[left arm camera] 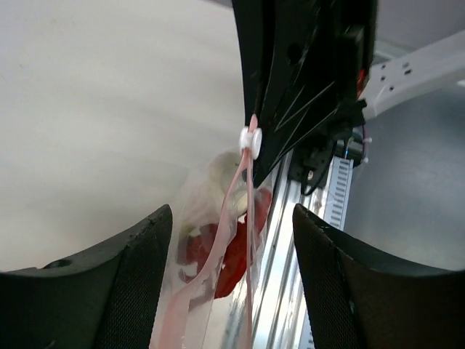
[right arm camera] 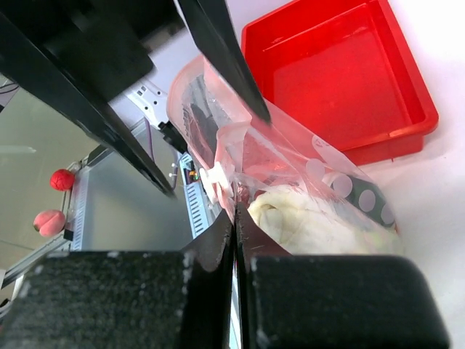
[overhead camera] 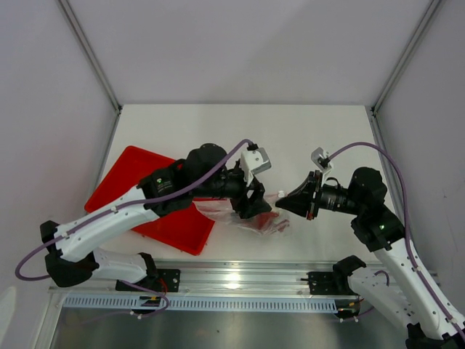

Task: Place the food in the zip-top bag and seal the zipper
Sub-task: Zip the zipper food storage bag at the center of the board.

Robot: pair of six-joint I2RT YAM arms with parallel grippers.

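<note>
The zip-top bag hangs between my two grippers just above the table's near edge. The red lobster and the white leek sit inside it; the green fruit I cannot make out. My right gripper is shut on the pink zipper at the bag's mouth, right beside the white slider. My left gripper is open, with a finger on each side of the zipper strip and not touching it. In the top view the left gripper and right gripper nearly meet.
The red tray lies at the left under my left arm and shows behind the bag in the right wrist view. The aluminium rail runs along the near edge, just below the bag.
</note>
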